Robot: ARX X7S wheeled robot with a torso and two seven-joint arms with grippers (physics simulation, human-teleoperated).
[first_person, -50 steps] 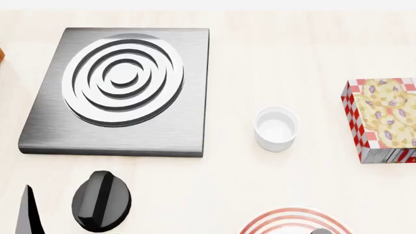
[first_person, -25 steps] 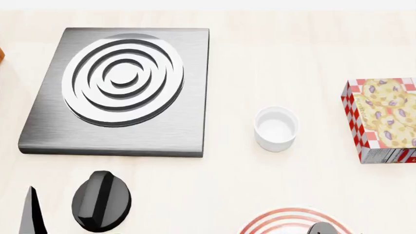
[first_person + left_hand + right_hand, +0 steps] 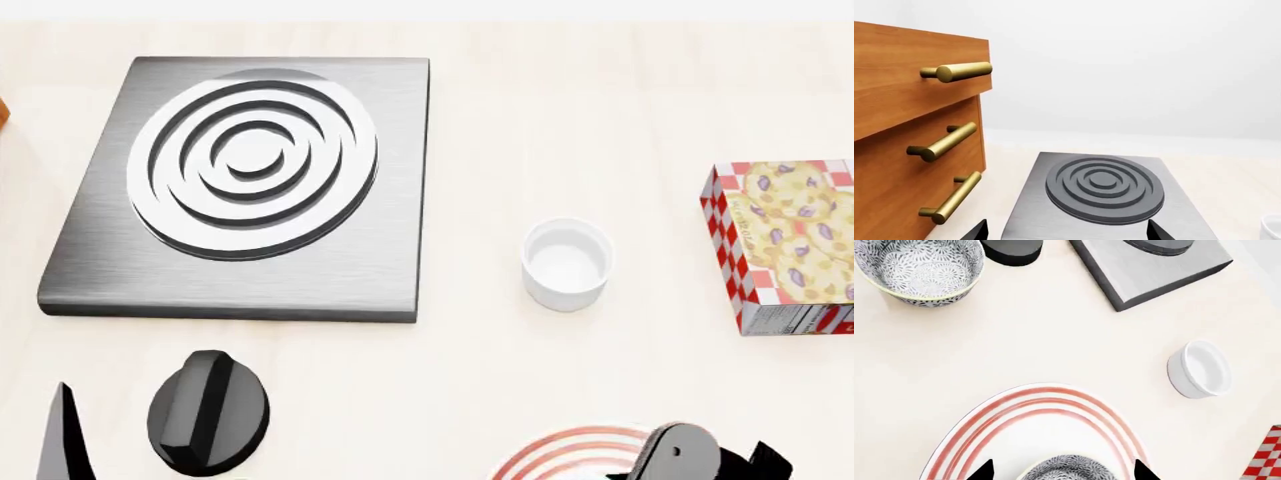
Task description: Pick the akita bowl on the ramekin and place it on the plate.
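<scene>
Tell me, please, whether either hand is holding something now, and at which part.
Left hand: open, holds nothing. Right hand: its tips flank the akita bowl over the plate, but contact with the bowl cannot be told.

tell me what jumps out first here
The steel burner plate with its white concentric rings dominates the counter's far left in the head view. In the right wrist view, the red-ringed plate holds a speckled akita bowl, its twin bowl sitting apart on the counter.
</scene>
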